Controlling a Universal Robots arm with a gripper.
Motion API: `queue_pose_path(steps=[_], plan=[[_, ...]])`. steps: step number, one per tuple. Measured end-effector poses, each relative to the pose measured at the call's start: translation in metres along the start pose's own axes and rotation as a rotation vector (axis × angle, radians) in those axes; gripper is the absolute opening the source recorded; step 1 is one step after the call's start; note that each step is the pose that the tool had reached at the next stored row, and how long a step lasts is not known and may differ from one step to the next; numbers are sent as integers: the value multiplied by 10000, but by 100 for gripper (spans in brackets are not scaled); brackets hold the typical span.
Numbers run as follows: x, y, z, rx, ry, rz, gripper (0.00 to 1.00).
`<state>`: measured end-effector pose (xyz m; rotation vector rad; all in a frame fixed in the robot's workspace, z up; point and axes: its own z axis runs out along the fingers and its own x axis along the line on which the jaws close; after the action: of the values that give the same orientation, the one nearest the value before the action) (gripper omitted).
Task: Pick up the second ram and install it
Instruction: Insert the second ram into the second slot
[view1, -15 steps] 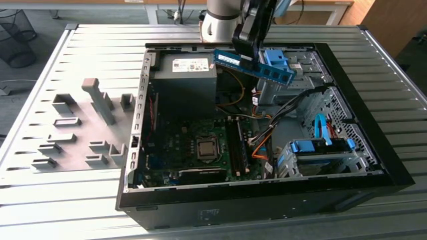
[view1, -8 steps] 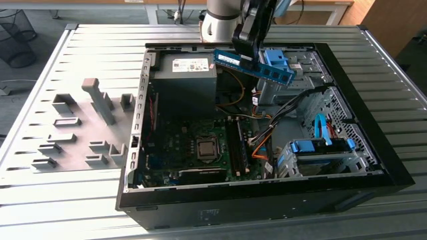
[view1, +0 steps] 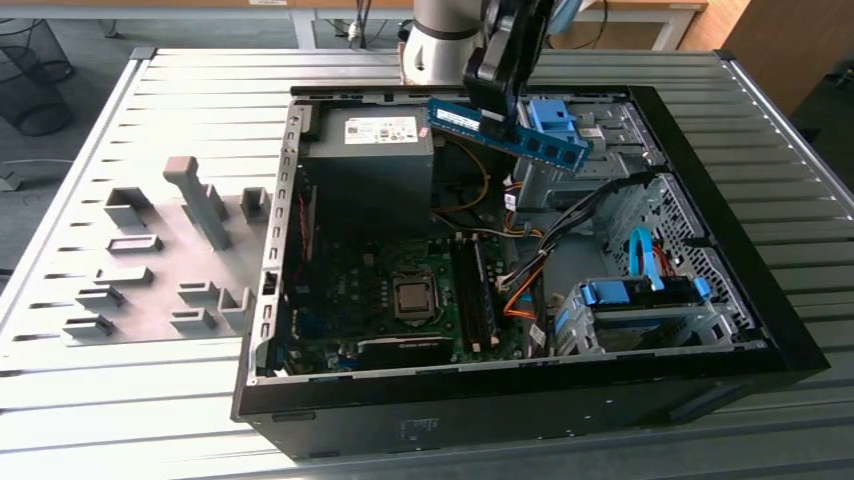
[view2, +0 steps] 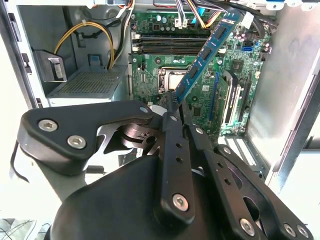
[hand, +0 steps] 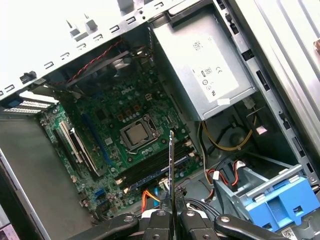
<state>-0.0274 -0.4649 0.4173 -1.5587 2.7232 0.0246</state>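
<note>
Evidently the pale grey holder blocks (view1: 147, 270) at the exterior view's left, on the slatted table (view1: 80, 400), pose no hazard; they stand well apart from the arm. Moving right, the open computer case (view1: 534, 410) lies on its side, with the power supply (view1: 367, 150) at its far end and the motherboard (view1: 354, 300) nearer the camera. The memory slots (view1: 474, 290) run alongside the processor socket (view1: 415, 297); whether one is already filled I cannot tell.

Above the far end of the case hangs the gripper (view1: 497, 100), its fingers clenched near the middle of the second ram (view1: 514, 130), which juts out slantwise in the air, clear of the board. In the second wrist view the second ram (view2: 205, 52) is pinched by the gripper (view2: 176, 102) near the middle only. The main risk, as I judge it, is that it pivots or slips in so short a grip once pressed. In the first wrist view it shows edge-on (hand: 170, 165) over the slots; a small tilt or offset could jam it against a slot wall or latch.

Further right, the orange cables (view1: 523, 290) lie just beside the slots and might snag a finger, and the blue drive bracket (view1: 641, 293) crowds that side.
</note>
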Motion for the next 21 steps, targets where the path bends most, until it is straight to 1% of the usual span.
queue_pose_path(steps=[9,21], plan=[[0,0,6,33,14,1403,14],[0,0,16,98,64,3213,14]])
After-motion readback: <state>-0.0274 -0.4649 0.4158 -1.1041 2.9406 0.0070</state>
